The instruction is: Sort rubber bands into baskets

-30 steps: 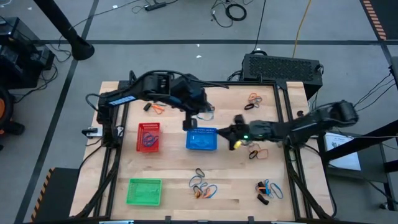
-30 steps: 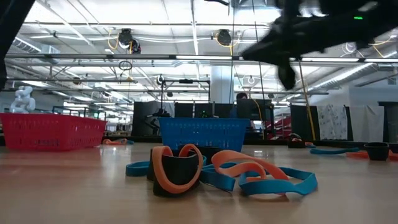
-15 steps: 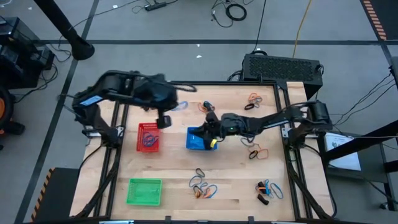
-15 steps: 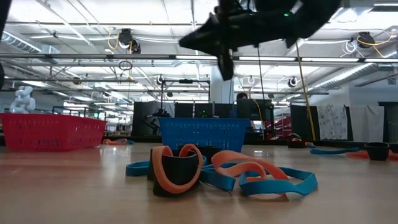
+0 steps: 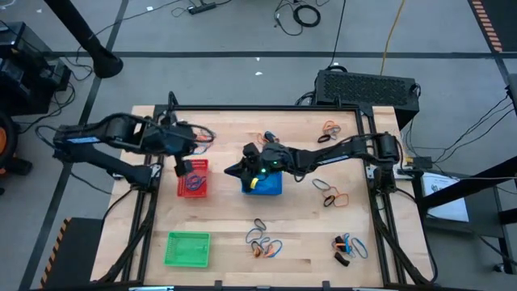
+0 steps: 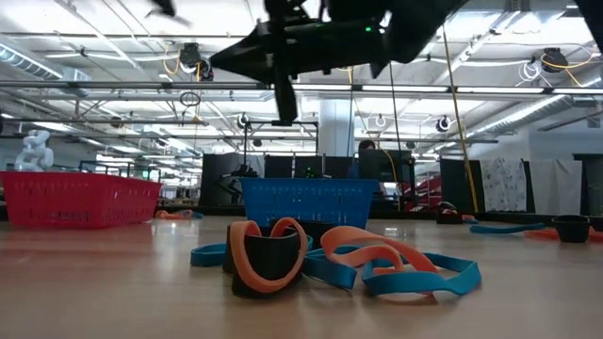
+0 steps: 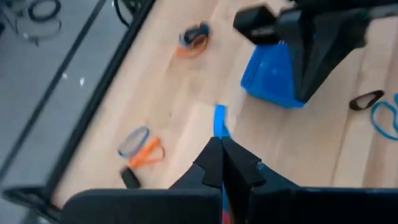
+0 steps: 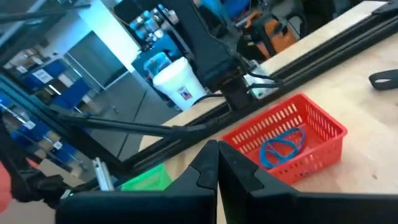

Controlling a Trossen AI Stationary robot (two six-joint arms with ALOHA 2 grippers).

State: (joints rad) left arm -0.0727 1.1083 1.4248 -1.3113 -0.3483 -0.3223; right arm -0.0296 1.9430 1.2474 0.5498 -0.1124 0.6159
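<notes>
Sorting under way: left end effector point(image 5: 179, 168) hangs just over the red basket point(image 5: 194, 179), fingers pressed together pinching a blue rubber band point(image 7: 219, 120); right end effector point(image 5: 234, 171), pressed together and seemingly empty, sits at the blue basket point(image 5: 270, 185) on its red-basket side. Loose bands point(image 5: 265, 245) lie close behind the red basket and farther off on the bench point(image 5: 226, 226). Red already holds blue bands; next, probably, a release.

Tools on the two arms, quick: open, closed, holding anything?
Left tool: closed on a blue rubber band.
Right tool: closed, nothing seen in it.
</notes>
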